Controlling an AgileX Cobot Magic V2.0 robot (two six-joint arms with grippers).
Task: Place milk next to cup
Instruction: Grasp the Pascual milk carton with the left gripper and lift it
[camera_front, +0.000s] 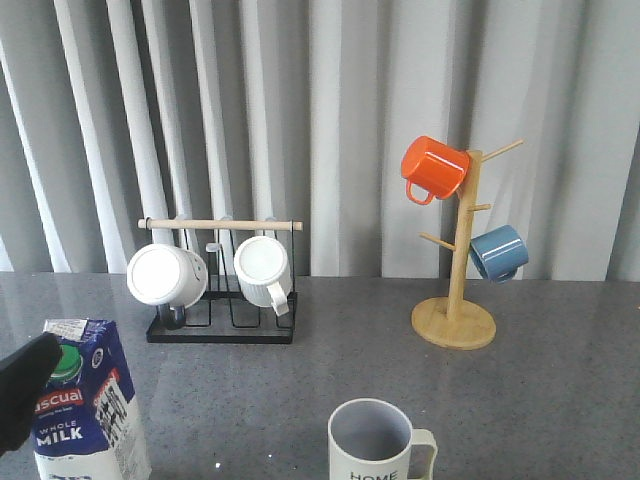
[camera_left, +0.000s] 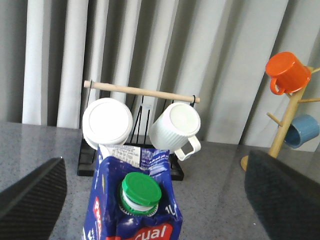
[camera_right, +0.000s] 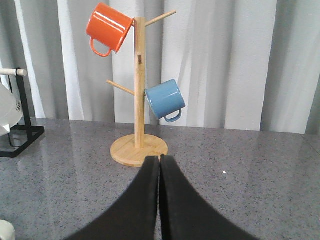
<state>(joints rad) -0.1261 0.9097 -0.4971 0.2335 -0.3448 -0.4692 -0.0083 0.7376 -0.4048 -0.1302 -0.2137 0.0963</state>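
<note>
The milk (camera_front: 85, 410) is a blue and white carton with a green cap, standing upright at the table's front left. The cup (camera_front: 375, 440), a white mug with a grey inside and "HOME" lettering, stands at the front centre, well to the right of the milk. My left gripper (camera_left: 155, 200) is open, its two fingers wide apart and still short of the milk. One black finger (camera_front: 25, 392) shows at the carton's left in the front view. My right gripper (camera_right: 159, 159) is shut and empty above bare table, out of the front view.
A black wire rack (camera_front: 222, 325) with a wooden bar holds two white mugs (camera_front: 262, 270) behind the milk. A wooden mug tree (camera_front: 455, 320) at the back right carries an orange mug (camera_front: 433, 168) and a blue mug (camera_front: 498, 252). Grey curtains close the back.
</note>
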